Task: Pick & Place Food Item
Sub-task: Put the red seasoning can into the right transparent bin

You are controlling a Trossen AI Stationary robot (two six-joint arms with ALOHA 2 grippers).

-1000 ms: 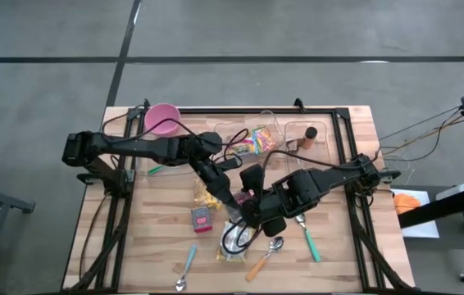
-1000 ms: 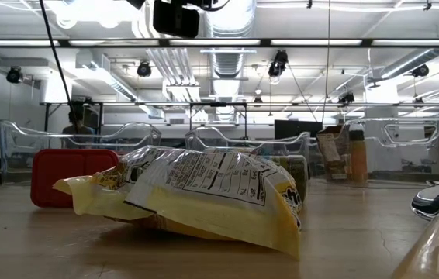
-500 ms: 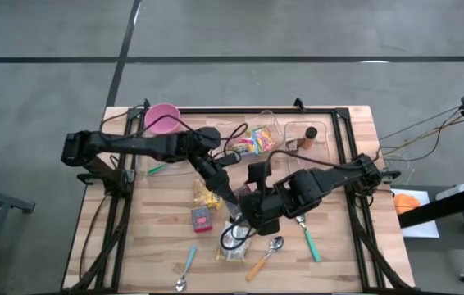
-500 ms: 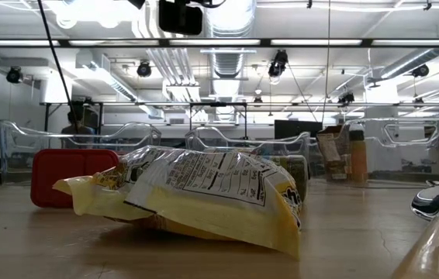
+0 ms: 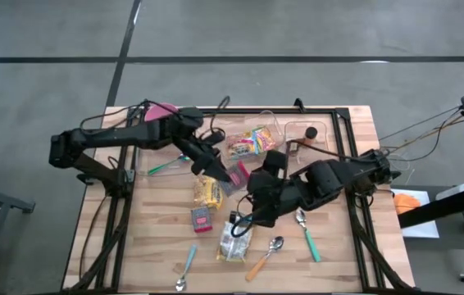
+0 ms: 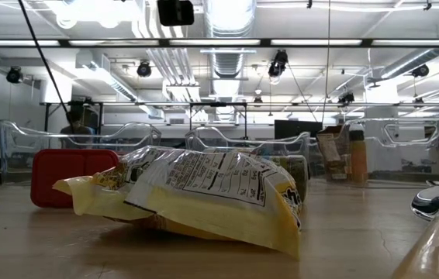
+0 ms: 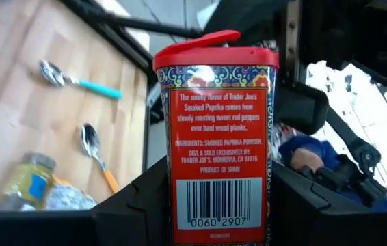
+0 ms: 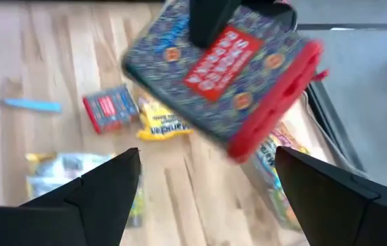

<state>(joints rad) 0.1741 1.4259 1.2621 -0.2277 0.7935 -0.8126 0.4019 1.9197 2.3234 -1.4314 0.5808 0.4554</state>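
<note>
Paprika tin (image 7: 215, 137) hung pinched in the left gripper (image 5: 216, 170) above the bench (image 5: 158, 246); right gripper (image 8: 204, 174) gaped beside it. Slight grip might drop it.

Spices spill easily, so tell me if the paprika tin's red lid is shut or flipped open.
Flipped open. In the left wrist view the red lid's flap is tilted up on the smoked paprika tin, held by the left hand.
</note>
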